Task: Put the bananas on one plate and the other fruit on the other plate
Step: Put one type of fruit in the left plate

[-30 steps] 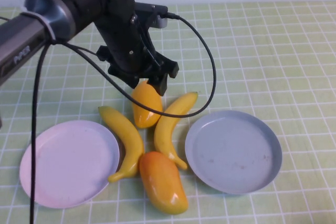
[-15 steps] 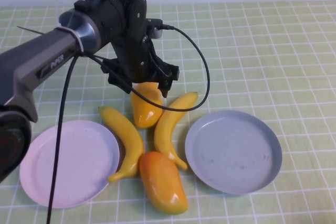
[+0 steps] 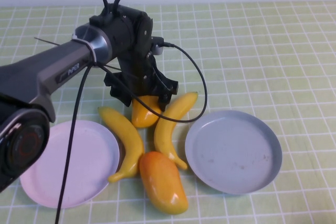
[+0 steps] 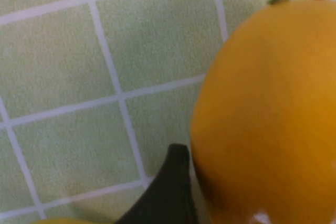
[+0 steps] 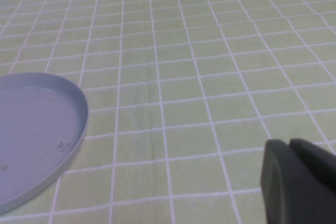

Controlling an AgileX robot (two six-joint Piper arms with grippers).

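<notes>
My left gripper [image 3: 143,97] is low over the far mango [image 3: 143,115], open, with a finger on each side of its far end. In the left wrist view the mango [image 4: 268,114] fills one side and one dark finger [image 4: 170,190] sits close against its edge. Two bananas [image 3: 124,140] [image 3: 170,124] lie on either side of that mango. The near mango [image 3: 163,182] lies at the front. The pale pink plate [image 3: 63,163] is on the left and the grey-blue plate [image 3: 233,150] on the right, both empty. My right gripper [image 5: 296,182] is shut and empty, well above the cloth beside the grey-blue plate [image 5: 31,124].
A green checked cloth [image 3: 262,51] covers the table. The left arm's black cable [image 3: 202,77] loops over the far banana's tip. The right arm does not show in the high view.
My left gripper has dropped from above the far mango to straddle its far end, and the arm has swung lower. The fruit and plates have not moved.
</notes>
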